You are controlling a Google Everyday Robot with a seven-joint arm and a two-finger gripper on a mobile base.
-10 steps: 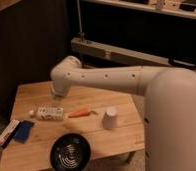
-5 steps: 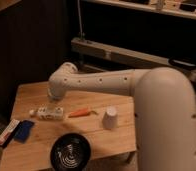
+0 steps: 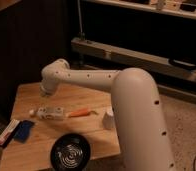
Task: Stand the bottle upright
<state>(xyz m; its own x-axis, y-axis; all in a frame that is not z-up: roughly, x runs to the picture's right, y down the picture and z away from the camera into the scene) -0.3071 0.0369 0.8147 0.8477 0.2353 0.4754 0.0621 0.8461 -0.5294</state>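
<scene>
The bottle (image 3: 49,113) lies on its side on the wooden table (image 3: 86,97), whitish with a pale label, its white cap (image 3: 32,113) pointing left. My white arm reaches in from the right foreground across the table. My gripper (image 3: 44,92) hangs at its far end, a short way above and behind the bottle's cap end, apart from it. It holds nothing, and most of it is hidden behind the wrist.
An orange carrot (image 3: 81,113) lies just right of the bottle, with a white paper cup (image 3: 108,119) beyond it. A black bowl (image 3: 70,155) sits near the front edge. A blue object (image 3: 24,130) and a white-and-red box (image 3: 7,132) lie at the front left.
The end of my arm has shifted a little left and lower over the bottle. The bottle and the other objects have not moved.
</scene>
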